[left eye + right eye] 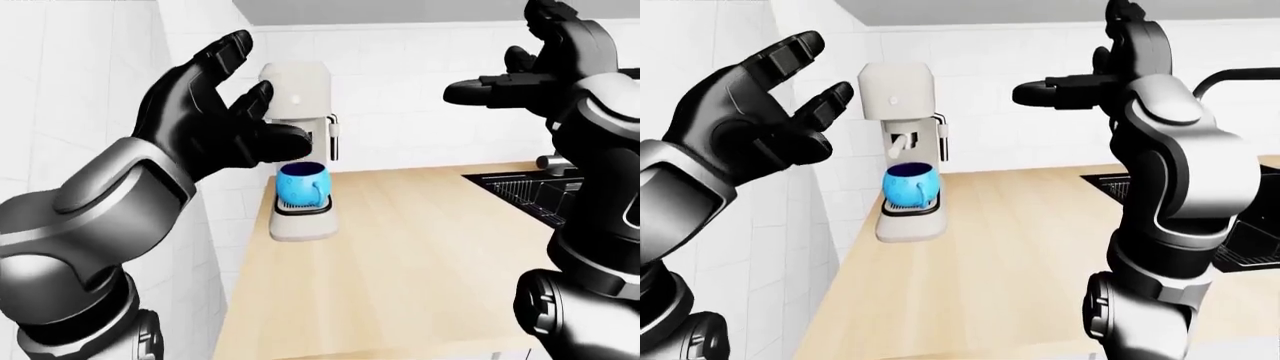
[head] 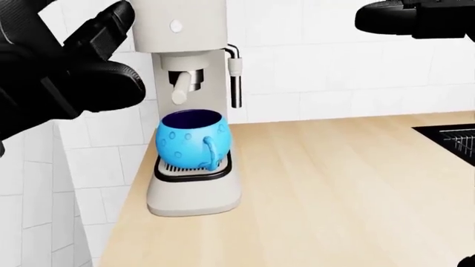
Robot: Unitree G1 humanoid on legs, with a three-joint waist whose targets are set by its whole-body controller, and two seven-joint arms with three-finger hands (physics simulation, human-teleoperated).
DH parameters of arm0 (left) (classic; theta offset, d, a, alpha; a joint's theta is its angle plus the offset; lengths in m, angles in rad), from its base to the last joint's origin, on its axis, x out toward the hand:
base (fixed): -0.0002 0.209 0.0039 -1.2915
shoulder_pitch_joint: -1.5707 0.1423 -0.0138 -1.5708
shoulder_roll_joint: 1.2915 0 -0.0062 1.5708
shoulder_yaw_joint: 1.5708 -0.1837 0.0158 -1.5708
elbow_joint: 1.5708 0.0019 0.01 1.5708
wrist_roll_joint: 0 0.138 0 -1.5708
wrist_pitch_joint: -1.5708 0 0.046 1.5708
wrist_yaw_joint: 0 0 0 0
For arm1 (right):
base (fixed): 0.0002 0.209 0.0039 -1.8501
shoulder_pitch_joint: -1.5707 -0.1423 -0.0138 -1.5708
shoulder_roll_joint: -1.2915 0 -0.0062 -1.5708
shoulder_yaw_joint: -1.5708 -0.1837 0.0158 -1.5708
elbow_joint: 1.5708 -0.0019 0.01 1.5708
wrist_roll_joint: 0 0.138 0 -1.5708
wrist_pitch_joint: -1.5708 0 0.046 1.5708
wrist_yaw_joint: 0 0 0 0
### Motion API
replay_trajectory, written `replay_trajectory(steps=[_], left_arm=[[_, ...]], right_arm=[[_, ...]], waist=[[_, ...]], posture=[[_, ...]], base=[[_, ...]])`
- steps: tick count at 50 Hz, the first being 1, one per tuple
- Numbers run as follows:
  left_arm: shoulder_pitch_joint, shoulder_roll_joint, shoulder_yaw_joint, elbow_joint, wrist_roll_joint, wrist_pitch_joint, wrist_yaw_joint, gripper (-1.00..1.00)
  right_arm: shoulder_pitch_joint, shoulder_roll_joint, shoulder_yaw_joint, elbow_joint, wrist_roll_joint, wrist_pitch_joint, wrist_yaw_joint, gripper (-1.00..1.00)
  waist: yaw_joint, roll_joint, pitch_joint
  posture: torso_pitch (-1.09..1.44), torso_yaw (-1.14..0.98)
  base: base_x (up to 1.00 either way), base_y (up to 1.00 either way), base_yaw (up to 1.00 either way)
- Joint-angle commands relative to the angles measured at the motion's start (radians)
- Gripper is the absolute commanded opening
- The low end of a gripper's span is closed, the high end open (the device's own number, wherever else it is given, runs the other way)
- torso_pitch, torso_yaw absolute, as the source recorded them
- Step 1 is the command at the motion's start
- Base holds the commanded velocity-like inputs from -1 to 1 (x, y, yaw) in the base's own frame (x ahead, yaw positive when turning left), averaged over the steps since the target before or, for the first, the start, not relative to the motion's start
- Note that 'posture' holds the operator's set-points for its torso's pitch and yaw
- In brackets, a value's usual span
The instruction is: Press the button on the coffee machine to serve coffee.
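A cream coffee machine (image 2: 189,61) stands at the left end of a wooden counter (image 2: 334,189), against the tiled wall. Its small round button (image 2: 176,25) sits on the upper face. A blue dotted mug (image 2: 191,138) stands on the drip tray under the spout. My left hand (image 1: 790,112) is open, fingers spread, raised to the left of the machine at button height, not touching it. My right hand (image 1: 1095,67) is open and held high, to the right of the machine and apart from it.
A dark sink with a rack (image 1: 530,195) is set into the counter at the right. A steam wand (image 2: 234,75) hangs on the machine's right side. White tiled wall (image 2: 334,67) runs behind the counter and along the left.
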Motion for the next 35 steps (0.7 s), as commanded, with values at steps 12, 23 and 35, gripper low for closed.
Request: replay_trajectory(steps=[12, 23, 35], left_arm=[[-0.076, -0.037, -0.047, 0.035, 0.02, -0.026, -0.016, 1.0], [-0.112, -0.1, -0.066, 0.047, 0.049, 0.003, -0.013, 1.0], [-0.078, -0.129, -0.072, 0.051, 0.121, 0.019, -0.067, 1.0]], right_arm=[[-0.039, -0.013, -0.005, -0.008, 0.003, -0.025, -0.002, 1.0], [-0.029, -0.015, -0.011, -0.021, 0.009, -0.02, -0.004, 1.0], [-0.012, -0.008, -0.013, -0.03, 0.019, -0.026, -0.013, 1.0]], waist=[[0.005, -0.003, 0.003], [0.004, -0.009, 0.003], [0.003, -0.011, 0.001]], posture=[[-0.69, 0.0], [-0.69, 0.0], [-0.69, 0.0]], base=[[0.0, 0.0, 0.0], [0.0, 0.0, 0.0], [0.0, 0.0, 0.0]])
